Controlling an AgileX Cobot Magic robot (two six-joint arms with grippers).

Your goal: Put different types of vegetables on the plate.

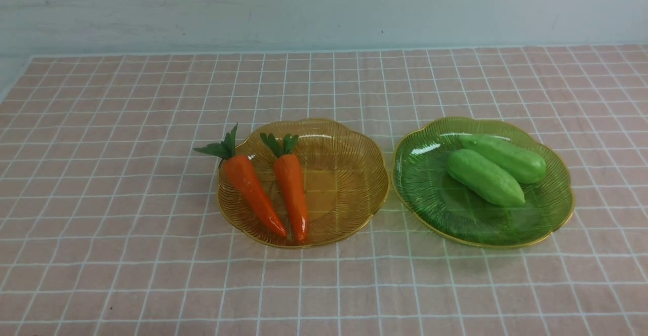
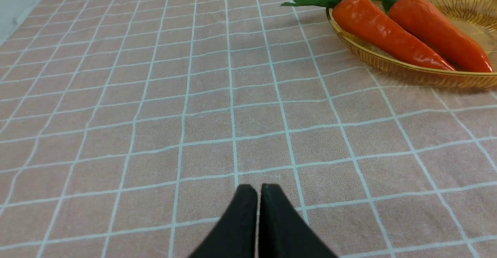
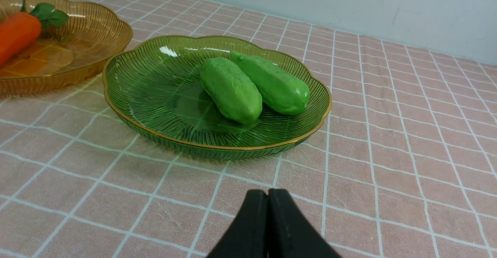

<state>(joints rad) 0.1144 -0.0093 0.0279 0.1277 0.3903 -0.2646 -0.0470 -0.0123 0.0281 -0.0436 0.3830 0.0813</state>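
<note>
- The table [image 1: 101, 255] is covered by a pink cloth with a white grid pattern, with a pale wall behind it.
- A green ribbed translucent plate with a gold scalloped rim [image 1: 430, 209] sits on the right side of the table; it stands just beside the amber plate, their rims close but apart.
- An amber ribbed translucent plate with a scalloped rim [image 1: 349, 174] sits near the middle of the table.
- Two plump, smooth light-green toy cucumbers lie side by side and touching on the green plate: the nearer cucumber [image 1: 484, 177] and the farther cucumber [image 1: 506, 158], both angled the same way.
- Two glossy orange toy carrots with dark green leafy tops lie on the left part of the amber plate, tips pointing toward the robot: the left carrot [image 1: 253, 192], whose leaves hang over the rim, and the right carrot [image 1: 292, 189].
- The left gripper [image 2: 258, 190] hovers over bare cloth, black fingers pressed together, holding nothing.
- The right gripper [image 3: 268, 194] hovers near the green plate, fingers together, holding nothing.
</note>
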